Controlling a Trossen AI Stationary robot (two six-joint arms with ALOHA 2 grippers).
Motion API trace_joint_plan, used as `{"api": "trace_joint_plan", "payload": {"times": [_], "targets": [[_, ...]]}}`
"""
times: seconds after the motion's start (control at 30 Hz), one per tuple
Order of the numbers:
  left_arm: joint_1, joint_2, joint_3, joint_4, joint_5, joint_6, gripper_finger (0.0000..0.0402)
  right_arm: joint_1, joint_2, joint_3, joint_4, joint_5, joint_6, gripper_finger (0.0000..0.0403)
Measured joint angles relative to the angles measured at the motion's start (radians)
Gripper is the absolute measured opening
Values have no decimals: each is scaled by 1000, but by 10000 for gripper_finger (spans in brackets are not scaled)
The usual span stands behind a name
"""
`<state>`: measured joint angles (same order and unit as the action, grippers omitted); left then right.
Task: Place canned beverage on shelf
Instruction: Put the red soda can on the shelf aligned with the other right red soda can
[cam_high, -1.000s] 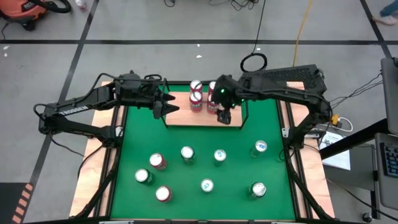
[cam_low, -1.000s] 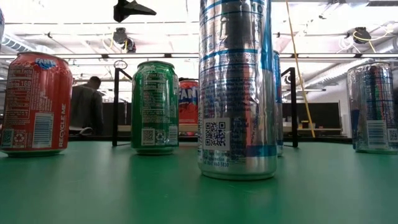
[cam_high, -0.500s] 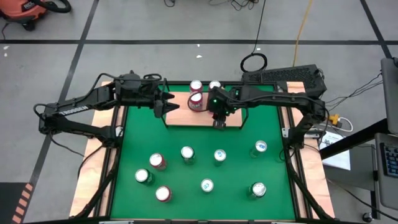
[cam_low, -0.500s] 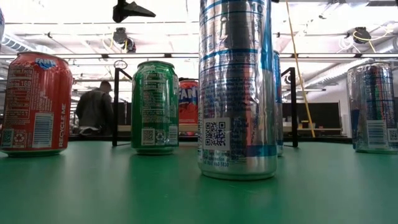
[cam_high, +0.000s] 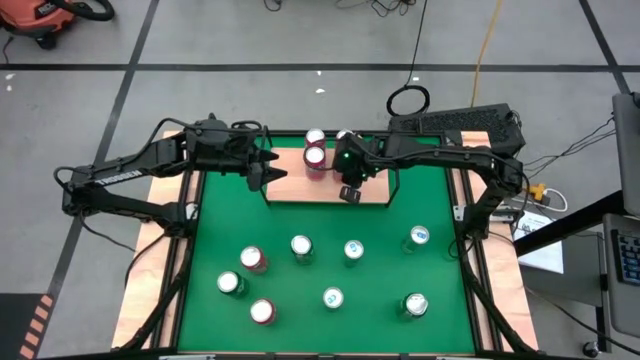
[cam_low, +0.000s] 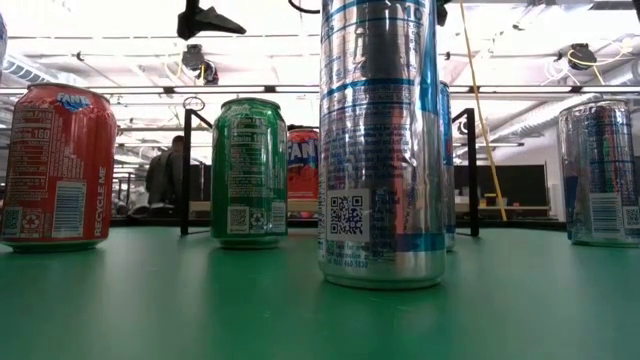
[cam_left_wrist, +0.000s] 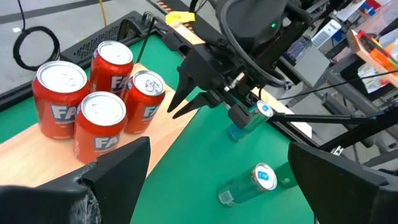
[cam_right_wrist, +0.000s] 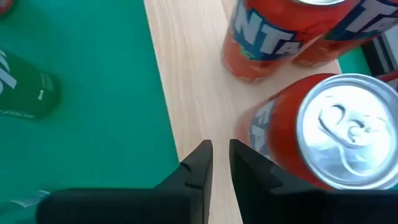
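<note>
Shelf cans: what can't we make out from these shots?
- Count on the shelf: high view, right arm covers part; left wrist view shows four orange cans.
- Shelf in the low view: the green can and silver can block it.
- Orange can labels: right wrist view, cut off by the edge.
- Right gripper: nearly shut, holding nothing.

Glossy metal cans (cam_left_wrist: 101, 124), pale smooth wood shelf (cam_right_wrist: 196, 93), matt green mat (cam_high: 330, 270)

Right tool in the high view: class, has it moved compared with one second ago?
Yes. The right tool has come down over the shelf, beside the red cans, its fingers nearly closed and empty.
</note>
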<state>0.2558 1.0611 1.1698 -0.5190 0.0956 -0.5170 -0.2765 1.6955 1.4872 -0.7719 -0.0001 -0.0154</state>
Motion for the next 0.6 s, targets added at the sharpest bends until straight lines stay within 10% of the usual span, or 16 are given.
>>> {"api": "trace_joint_plan", "payload": {"times": [0.6], "targets": [[0, 0, 0, 1, 0, 9, 384, -57, 0, 0, 5, 32, 0, 43]]}}
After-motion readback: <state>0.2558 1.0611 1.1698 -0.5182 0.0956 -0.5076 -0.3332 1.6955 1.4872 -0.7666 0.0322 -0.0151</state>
